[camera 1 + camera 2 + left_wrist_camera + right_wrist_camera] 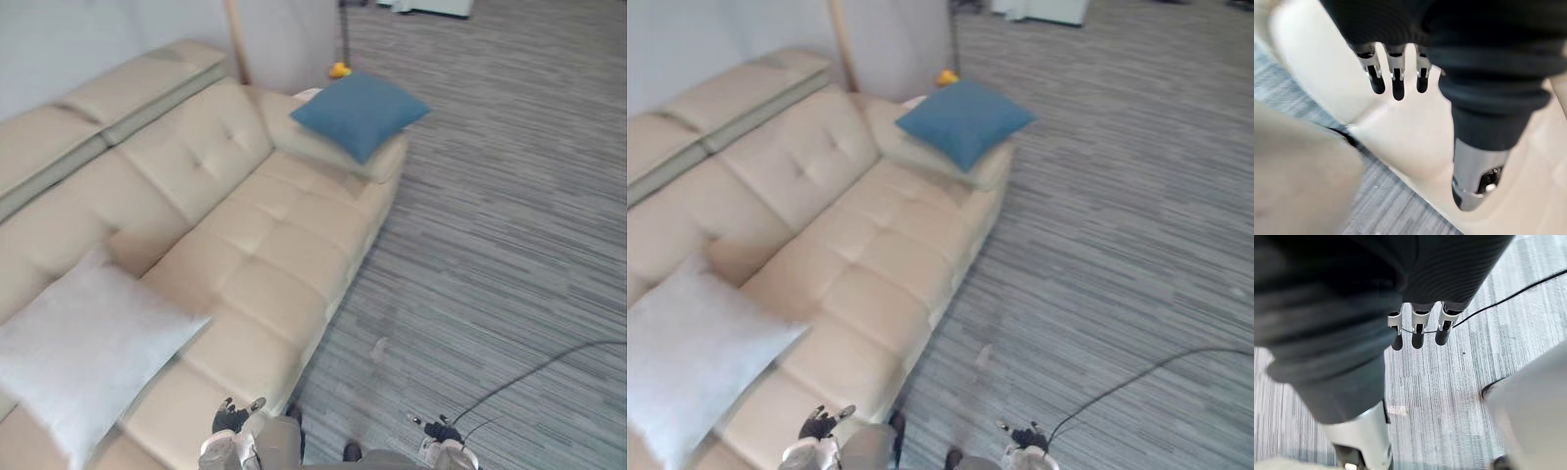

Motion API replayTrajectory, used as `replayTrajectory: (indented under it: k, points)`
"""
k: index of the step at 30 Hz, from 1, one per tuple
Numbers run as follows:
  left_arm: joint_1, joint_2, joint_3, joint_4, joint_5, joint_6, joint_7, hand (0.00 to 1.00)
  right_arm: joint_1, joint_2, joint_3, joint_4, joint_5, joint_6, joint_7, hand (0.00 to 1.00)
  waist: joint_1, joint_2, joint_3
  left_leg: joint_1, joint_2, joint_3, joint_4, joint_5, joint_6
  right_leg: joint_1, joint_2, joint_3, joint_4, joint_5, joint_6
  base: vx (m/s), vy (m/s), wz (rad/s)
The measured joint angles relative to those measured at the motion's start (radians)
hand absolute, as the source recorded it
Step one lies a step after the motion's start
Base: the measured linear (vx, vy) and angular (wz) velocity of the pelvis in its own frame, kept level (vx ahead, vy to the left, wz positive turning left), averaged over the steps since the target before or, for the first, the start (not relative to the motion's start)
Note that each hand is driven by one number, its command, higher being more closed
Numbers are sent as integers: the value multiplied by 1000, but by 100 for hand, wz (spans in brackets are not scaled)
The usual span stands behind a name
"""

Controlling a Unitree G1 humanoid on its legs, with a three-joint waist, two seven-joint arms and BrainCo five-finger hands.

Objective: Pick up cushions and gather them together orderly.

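Cushions, two counted, well apart. One blue cushion (361, 113), square, plain matte cloth with sharp corners, lies on the armrest at the sofa's far end, turned cornerwise, with one corner past the armrest's outer edge. One pale grey-white cushion (83, 348), square, of a finely textured fabric, lies on the seat at the sofa's near end with a corner pointing toward the seat's front edge. One sofa (265, 245), beige and smooth like leather, has its seat and back stitched into tufted squares and two padded sections along the top of the backrest. Left hand (1396, 78) hangs by the front edge of the sofa's near end, fingers straight and slightly spread, thumb apart, nothing in its grasp. Right hand (1419, 330) hangs out from the sofa over the carpet, fingers loose and straight, also empty. The floor in front of the sofa is grey carpet (509, 196) in fine stripes, with one small pale scrap (378, 348) lying near the sofa's front. A pale wall (59, 39) stands behind the sofa. Beyond the sofa's far end are one wooden pole (235, 39), upright by the wall, and one small yellow object (339, 70), too small to identify.
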Motion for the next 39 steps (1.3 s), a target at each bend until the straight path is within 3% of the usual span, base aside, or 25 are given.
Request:
replayTrajectory:
  k: [2,3,6,8,9,11,13,14,15,16,17,19,21,22,24,25,26,27,28,30,31,33,36,38,39]
  points:
    - [4,-4,-15,2,-1,2,1,0,-13,-6,1,6,-3,-1,1,0,-10,20,1,81,5,31,-50,-10,10,-38,-70,-131,89,-6,-31,360,97,-24]
    - [5,-10,-20,2,-2,3,2,0,-27,-8,0,15,-3,0,1,0,-12,31,-9,123,21,44,-91,-10,9,-40,-109,-216,39,-19,-65,324,41,-34]
    - [-6,-8,-33,9,-22,3,19,0,-74,-11,0,39,-3,-1,1,0,-16,63,1,169,80,49,-131,-10,9,-42,-140,-361,-163,4,-96,289,-54,-33]
    - [-6,25,-69,34,-31,3,20,0,-92,-18,-1,63,-3,-1,0,0,-32,52,9,186,89,44,-134,-10,6,-44,-132,-335,-343,122,-100,275,-176,-7]
    - [-7,50,-78,43,-31,3,20,0,-87,-18,-5,80,-3,-1,0,0,-40,12,10,200,64,31,-131,-17,-6,-44,-131,-254,-434,276,-120,301,-232,-10]
    - [-6,29,-75,72,-35,5,21,0,-84,-56,-31,108,-2,-1,-3,0,-44,55,11,205,98,-27,-90,-26,-26,-39,-90,-248,-393,237,-144,308,-266,-27]
    - [-12,-13,-37,73,-39,4,22,0,-73,-79,-63,126,-1,0,-6,0,-49,91,25,110,133,-63,147,-20,-54,-1,-61,-251,-423,207,-162,295,-232,-22]
    - [-12,-20,-29,68,-38,4,22,0,-64,-81,-65,124,0,1,-8,0,-52,94,25,73,142,-77,233,3,-86,17,-56,-260,-427,194,-166,325,-204,8]
    - [-9,-19,-27,57,-38,2,20,0,-42,-78,-67,106,9,-1,-12,0,-58,99,32,13,158,-92,395,86,-116,68,-47,-267,-432,169,-181,263,-165,11]
    - [-8,-18,-28,53,-38,1,19,0,-25,-79,-56,90,9,0,-14,0,-58,97,37,-33,172,-78,513,111,-97,118,-40,-266,-443,142,-196,320,-174,9]
    - [-7,-15,-29,45,-35,-1,18,0,-23,-77,-58,90,9,1,-18,0,-58,93,38,-70,172,-55,561,60,-77,155,-40,-262,-448,121,-200,241,-113,3]
    - [-6,-15,-29,37,-32,-6,18,0,-30,-75,-60,90,9,2,-23,0,-54,91,38,-122,153,-11,514,10,-60,200,-40,-259,-483,102,-186,206,-76,-8]
    - [-7,-16,-41,28,-35,-9,20,0,-46,-75,-60,90,10,1,-28,0,-46,92,39,-143,105,34,304,0,-58,232,-41,-245,-530,98,-177,236,0,-30]
    - [-6,-16,-49,28,-33,-8,19,0,-51,-75,-60,89,10,0,-28,0,-42,94,37,-134,69,47,99,29,-68,252,-36,-240,-561,98,-172,302,40,-31]
    - [-7,-16,-69,34,-30,-6,18,0,-47,-80,-68,91,10,1,-28,0,-34,116,29,-116,42,38,-157,134,-72,291,1,-221,-604,90,-158,350,96,-35]
    - [-6,-16,-71,37,-30,-6,18,0,-47,-79,-70,92,10,1,-28,0,-32,117,30,-113,41,27,-158,176,-40,296,5,-214,-602,83,-148,406,140,-44]
    - [-10,-5,-71,40,-30,-5,17,0,-48,-63,-70,92,9,3,-28,0,-26,91,23,-98,8,24,-132,175,29,313,-21,-185,-578,39,-118,462,119,-32]
    - [-9,5,-71,40,-30,-4,16,0,-43,-57,-70,91,9,5,-27,0,-32,68,13,-90,-14,30,-119,140,35,311,-48,-174,-525,19,-106,585,126,-39]
    - [-9,11,-73,43,-30,0,16,0,-32,-60,-69,89,7,8,-27,0,-33,52,13,-51,-38,52,-122,102,41,261,-80,-144,-360,-16,-65,593,125,-24]
    - [-11,13,-78,42,-31,5,16,0,-26,-54,-66,75,0,8,-25,0,-35,48,22,19,-60,51,-121,66,49,114,-120,-114,23,24,22,483,102,-2]
    - [-12,13,-78,41,-31,17,17,0,-13,-42,-64,61,3,9,-20,0,-41,46,28,75,-65,46,-118,44,49,56,-142,-116,194,31,22,408,46,24]
    - [-9,10,-78,40,-31,19,17,0,-4,-37,-59,24,-1,7,-17,0,-43,50,29,161,-59,38,-139,23,43,5,-169,-162,246,18,-3,505,-1,25]
    - [-15,1,-79,40,-32,20,18,0,-27,-36,-61,21,-2,9,-14,0,-52,65,32,252,-6,17,-190,18,35,-57,-161,-241,35,0,-61,470,-105,34]
    - [-15,4,-79,43,-32,19,17,0,-44,-32,-62,31,-1,8,-7,0,-61,60,33,273,31,-12,-198,3,9,-76,-113,-203,-236,95,-78,512,-264,46]
    - [-10,18,-78,43,-32,16,17,0,-39,-25,-71,43,-1,8,-7,0,-67,33,26,280,19,-36,-197,-14,-15,-73,-103,-138,-378,215,-94,416,-291,43]
